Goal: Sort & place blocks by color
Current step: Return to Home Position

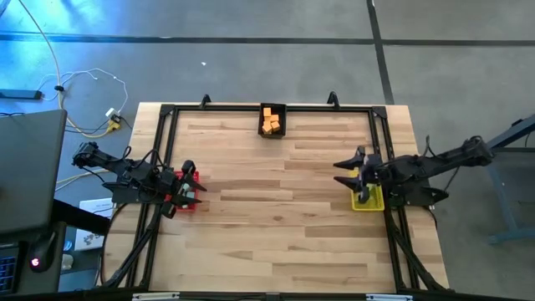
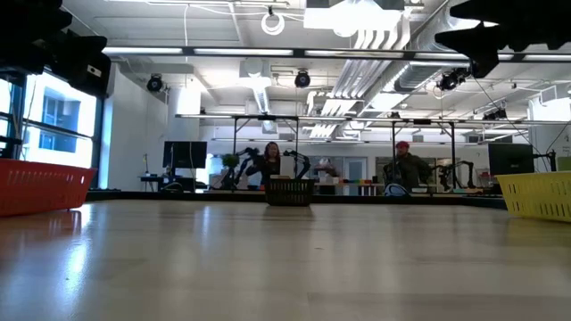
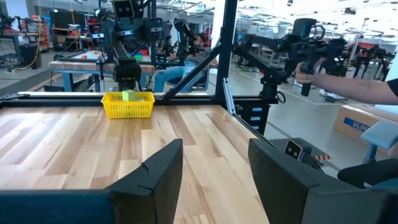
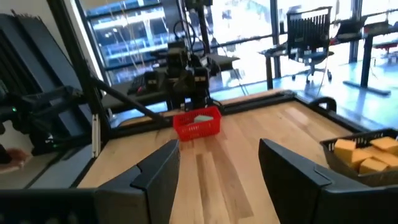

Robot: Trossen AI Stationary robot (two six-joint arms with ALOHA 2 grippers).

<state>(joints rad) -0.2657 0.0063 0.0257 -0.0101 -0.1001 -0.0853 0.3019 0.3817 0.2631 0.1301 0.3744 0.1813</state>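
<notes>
Both my left pincer (image 3: 214, 167) at nine o'clock and right pincer (image 4: 217, 169) at three are hanging released and empty, so I am judging only pulling back home remains.

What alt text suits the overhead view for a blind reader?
A wooden table from above holds three bins: a black bin of orange blocks at the far edge, a red bin at left, a yellow bin at right. The left arm and right arm hang over the side bins, fingers open.
</notes>
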